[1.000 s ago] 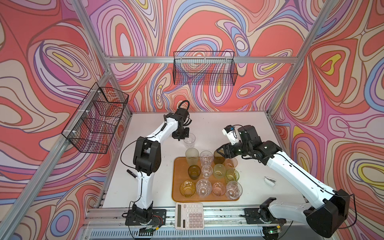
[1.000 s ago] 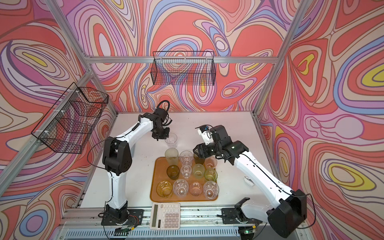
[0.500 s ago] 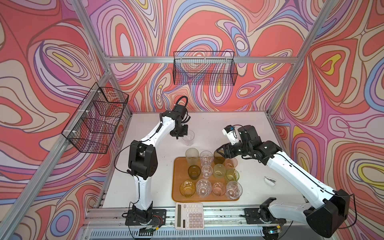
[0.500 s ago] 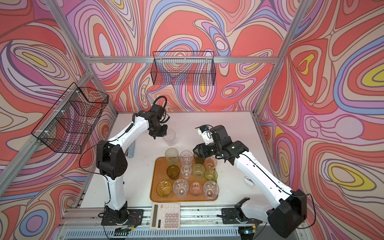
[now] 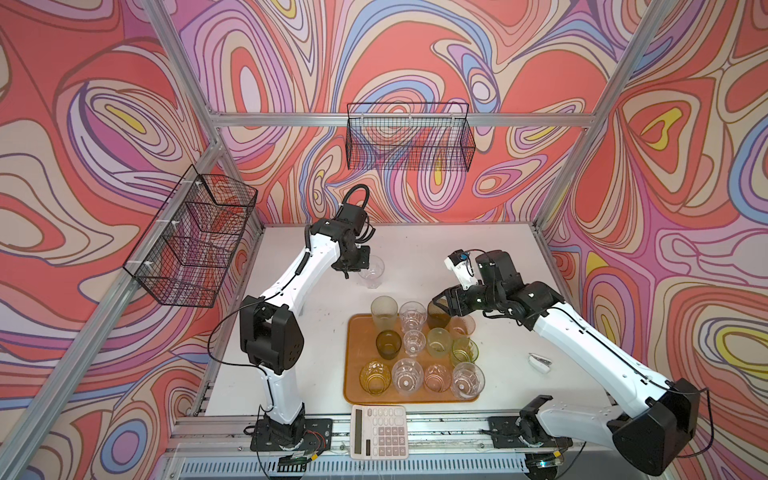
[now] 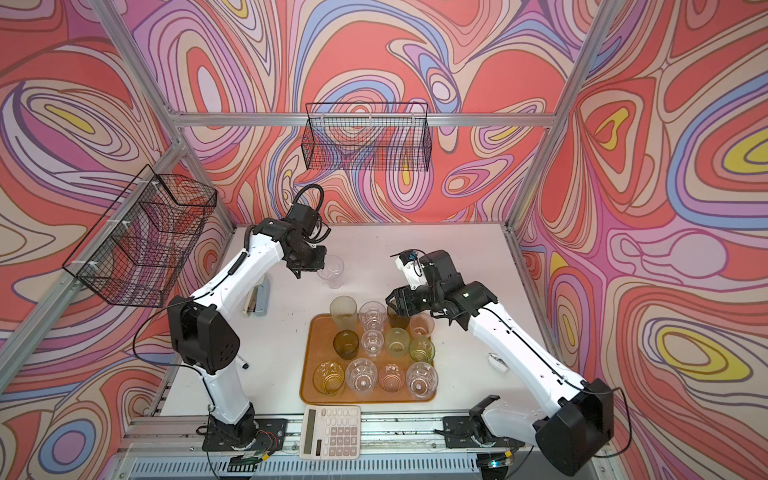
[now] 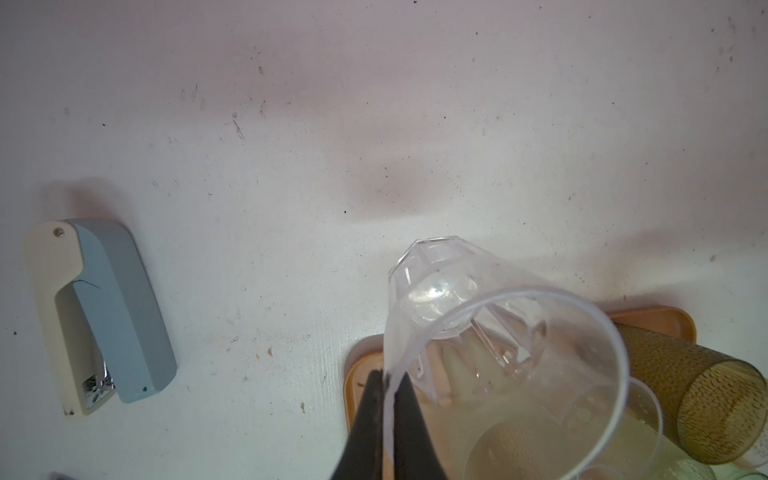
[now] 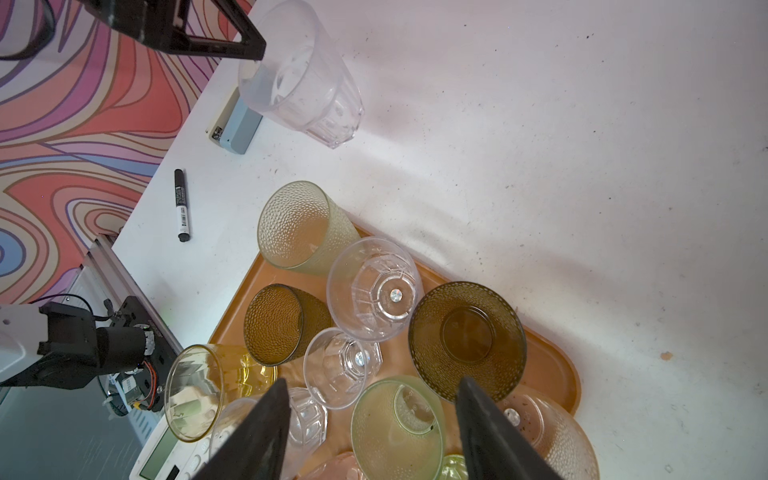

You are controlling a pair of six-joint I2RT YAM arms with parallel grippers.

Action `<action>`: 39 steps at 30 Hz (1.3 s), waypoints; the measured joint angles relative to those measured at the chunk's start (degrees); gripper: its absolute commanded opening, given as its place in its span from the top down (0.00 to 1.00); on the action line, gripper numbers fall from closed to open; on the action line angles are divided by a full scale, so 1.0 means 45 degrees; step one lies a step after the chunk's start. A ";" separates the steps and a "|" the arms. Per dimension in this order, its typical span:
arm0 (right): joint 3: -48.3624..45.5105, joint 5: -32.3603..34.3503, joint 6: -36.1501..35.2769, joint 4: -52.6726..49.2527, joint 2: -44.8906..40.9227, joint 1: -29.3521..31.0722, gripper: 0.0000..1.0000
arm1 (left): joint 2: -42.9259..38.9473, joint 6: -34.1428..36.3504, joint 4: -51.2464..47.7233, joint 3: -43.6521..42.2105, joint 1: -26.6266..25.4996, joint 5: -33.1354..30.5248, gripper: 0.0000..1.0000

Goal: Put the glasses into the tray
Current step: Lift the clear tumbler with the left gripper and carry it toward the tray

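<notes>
Left gripper (image 7: 384, 376): pinched shut on the rim of a clear glass (image 7: 478, 328); its fingers (image 7: 368, 428) are cut off by the frame edge.
Clear glass: held tilted above the table (image 5: 415, 257), beyond the tray (image 5: 353, 374).
Right gripper (image 8: 372, 384): spread open over the glasses (image 8: 345, 361) in the tray, nothing gripped.
Dark glass (image 5: 440, 322): partly hidden under the right gripper in both top views.

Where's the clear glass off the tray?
The clear glass is left of centre in a top view, beyond the tray's far edge, rim pinched in the left pincer.
</notes>
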 measured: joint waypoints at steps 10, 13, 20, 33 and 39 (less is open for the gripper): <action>0.0000 0.0000 0.0097 0.0185 0.0000 0.0000 0.34 | -0.1268 0.0010 -0.0719 -0.0714 0.0034 -0.0316 1.00; 0.0000 0.0005 0.0126 0.0185 0.0000 -0.0005 0.34 | -0.1656 0.0010 -0.0937 -0.1020 0.0083 -0.0374 1.00; 0.0000 0.0005 0.0131 0.0238 0.0000 -0.0005 0.34 | -0.2506 0.0005 -0.1122 -0.1812 0.0131 -0.0418 1.00; -0.0019 0.0000 0.0141 0.0291 0.0000 -0.0005 0.34 | -0.3774 -0.0209 -0.1666 -0.2905 0.0131 -0.0447 1.00; -0.0024 0.0000 0.0136 0.0330 -0.0005 -0.0005 0.34 | -0.4585 -0.0384 -0.1768 -0.3842 0.0131 -0.0393 1.00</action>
